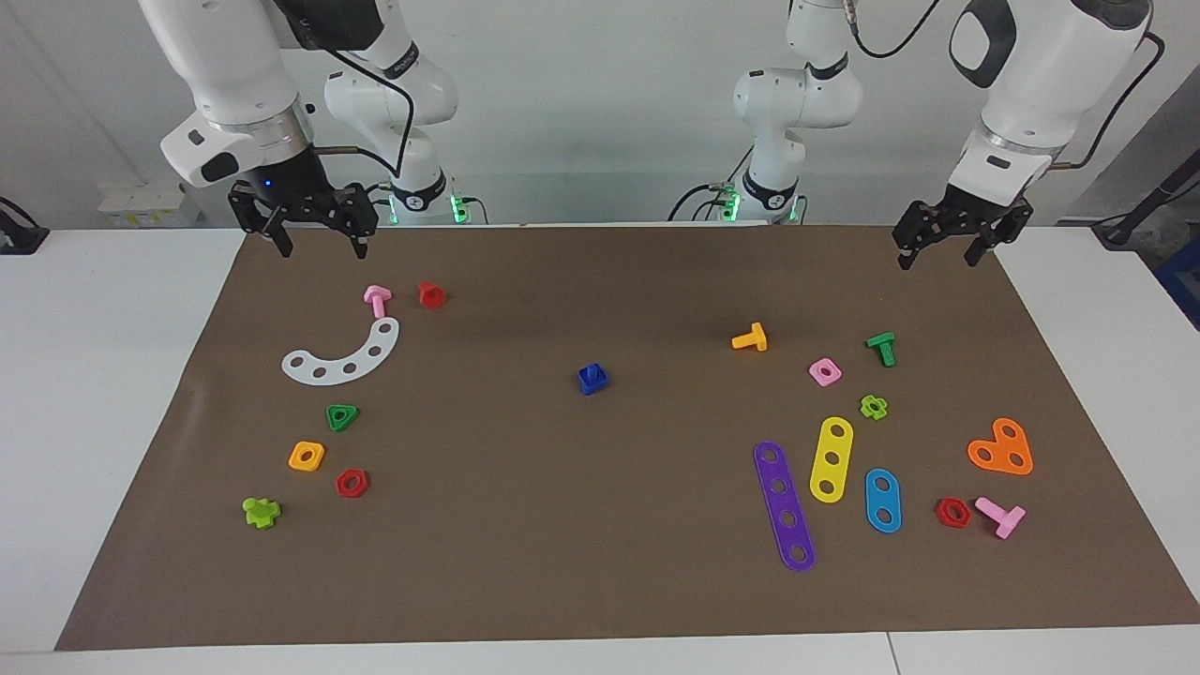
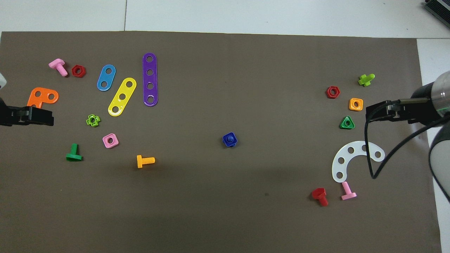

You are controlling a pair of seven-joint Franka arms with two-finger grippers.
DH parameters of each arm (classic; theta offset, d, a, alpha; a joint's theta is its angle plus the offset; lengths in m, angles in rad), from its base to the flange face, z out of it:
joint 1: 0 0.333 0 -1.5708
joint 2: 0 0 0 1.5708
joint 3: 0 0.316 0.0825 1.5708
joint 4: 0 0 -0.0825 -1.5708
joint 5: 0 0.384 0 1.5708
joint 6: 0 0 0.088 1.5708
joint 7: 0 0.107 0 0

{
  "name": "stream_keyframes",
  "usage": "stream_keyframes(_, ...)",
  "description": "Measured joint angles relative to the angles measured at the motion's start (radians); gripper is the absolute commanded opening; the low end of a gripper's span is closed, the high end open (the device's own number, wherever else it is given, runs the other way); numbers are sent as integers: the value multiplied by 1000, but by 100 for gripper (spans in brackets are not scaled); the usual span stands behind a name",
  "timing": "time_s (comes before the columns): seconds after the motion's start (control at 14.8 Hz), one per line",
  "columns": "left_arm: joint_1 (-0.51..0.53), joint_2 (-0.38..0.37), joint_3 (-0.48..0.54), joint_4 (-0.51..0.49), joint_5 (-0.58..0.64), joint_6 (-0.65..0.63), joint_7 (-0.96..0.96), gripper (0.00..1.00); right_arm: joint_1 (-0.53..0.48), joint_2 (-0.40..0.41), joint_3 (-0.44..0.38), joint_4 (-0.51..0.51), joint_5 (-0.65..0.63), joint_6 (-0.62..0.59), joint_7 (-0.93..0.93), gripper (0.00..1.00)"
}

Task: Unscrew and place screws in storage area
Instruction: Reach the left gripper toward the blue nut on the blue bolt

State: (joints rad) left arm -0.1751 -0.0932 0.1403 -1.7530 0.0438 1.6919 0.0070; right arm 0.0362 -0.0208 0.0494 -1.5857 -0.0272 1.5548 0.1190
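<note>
A robotics laboratory is indicated. Two white robot arms (image 1: 234, 84) are mounted at a white table (image 1: 112, 375) covered by a brown mat (image 1: 600, 562), with cabling (image 1: 1116, 103) routed along a plain white wall (image 1: 600, 112).

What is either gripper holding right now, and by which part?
Nothing is held. The left gripper and the right gripper both hang open and empty high over the mat's left and right sides. The blue screw sits untouched mid-mat.
</note>
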Motion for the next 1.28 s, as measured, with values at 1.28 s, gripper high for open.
stream_keyframes(1.28,-273,10,-34,-166,-104,167,-375,100,-2,0,-3,-4,0,-4,-1,100)
